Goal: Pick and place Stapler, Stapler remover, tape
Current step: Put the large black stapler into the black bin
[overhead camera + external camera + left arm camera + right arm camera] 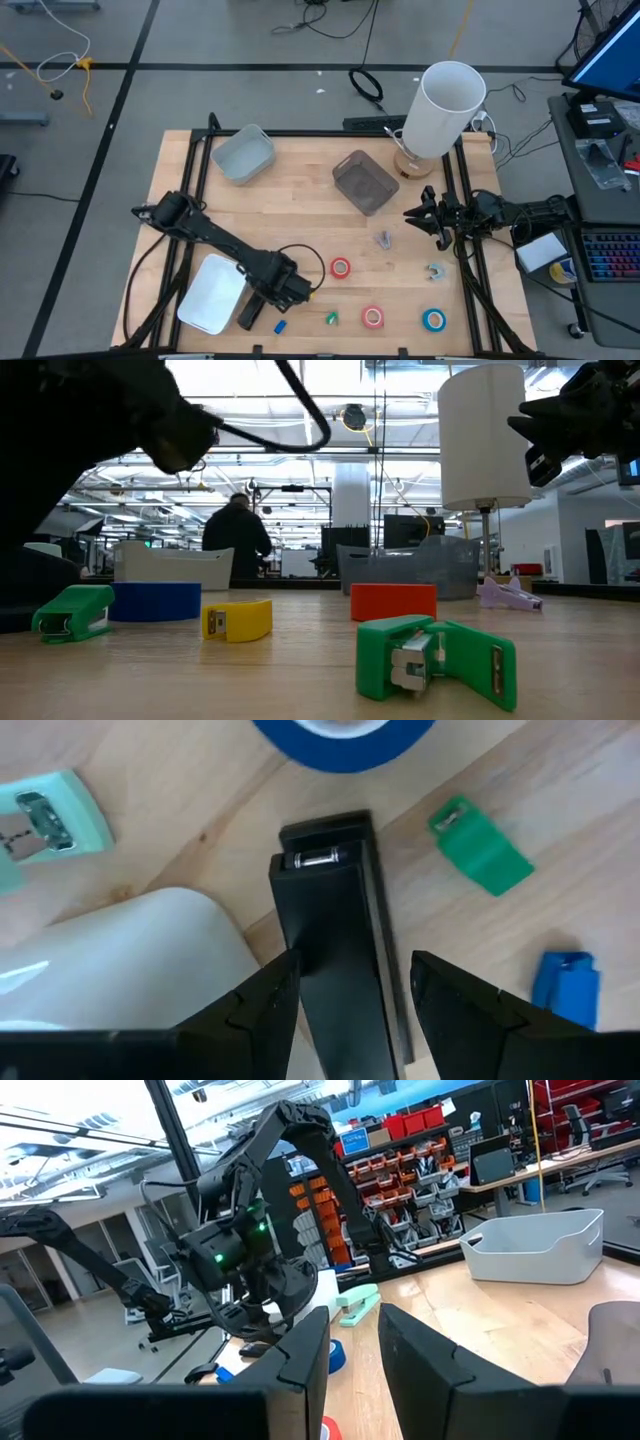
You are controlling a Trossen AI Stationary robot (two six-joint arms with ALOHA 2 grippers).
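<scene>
The left gripper (pixel 262 305), at the lower left of the high view, has its two dark angular fingers (pixel 262 1002) part open above a long, smooth black stapler (pixel 335 940). The stapler's rear end is cut off at the wrist picture's bottom edge. Just beside it lies a glossy white rounded tray (pixel 213 293).

Around it on the grained wooden table (pixel 300 190) sit small plastic staple removers, one blue (pixel 281 325) and one green, and a pale mint (pixel 45 815) stapler.

Three ring-shaped tape rolls show from above, two red (pixel 341 267) (pixel 373 317) and one blue (pixel 433 320). A fourth, blue, is cut off at the wrist view's top (pixel 345 738).

The right gripper (pixel 425 214) hangs at the right edge with nothing between its fingers, which stand slightly apart.
</scene>
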